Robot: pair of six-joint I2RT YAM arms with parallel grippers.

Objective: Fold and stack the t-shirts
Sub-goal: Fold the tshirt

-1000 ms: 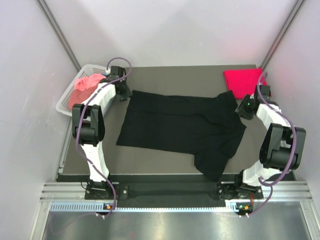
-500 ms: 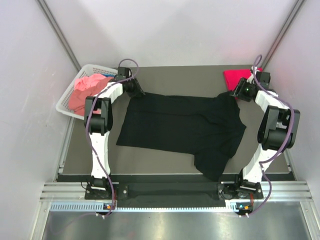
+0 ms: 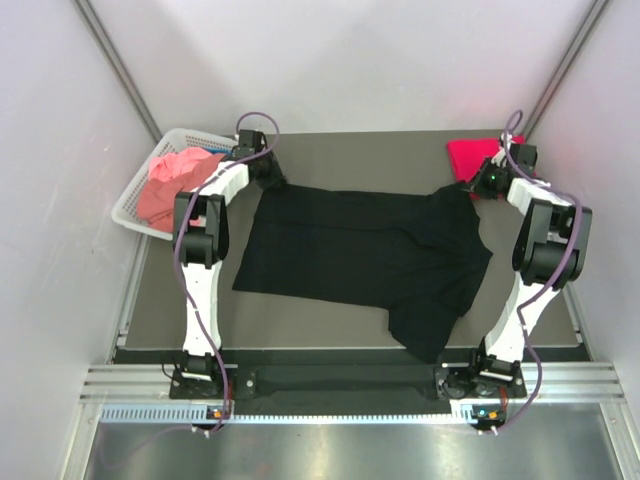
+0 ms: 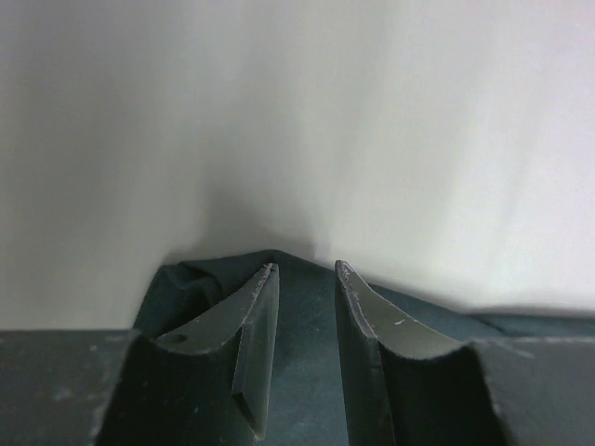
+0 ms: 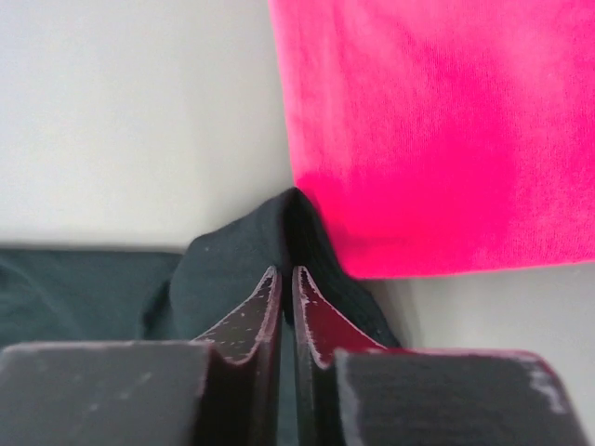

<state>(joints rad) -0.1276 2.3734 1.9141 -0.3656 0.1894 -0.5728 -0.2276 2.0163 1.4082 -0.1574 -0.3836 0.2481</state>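
The black t-shirt [image 3: 365, 250] lies spread across the middle of the table [image 3: 330, 150] in the top view. It is soft, limp cloth that will likely sag and drag, so it is best held at its upper corners. The right gripper [image 5: 286, 274] is pinched almost closed on a raised fold of it, just beside the folded crimson t-shirt [image 5: 428, 130]. The left gripper [image 4: 305, 269] stands part-open over the upper-left corner, apparently gripping nothing.

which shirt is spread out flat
The black t-shirt, laid open across the table; the red one is folded at the far right, the pink one bunched in the basket.
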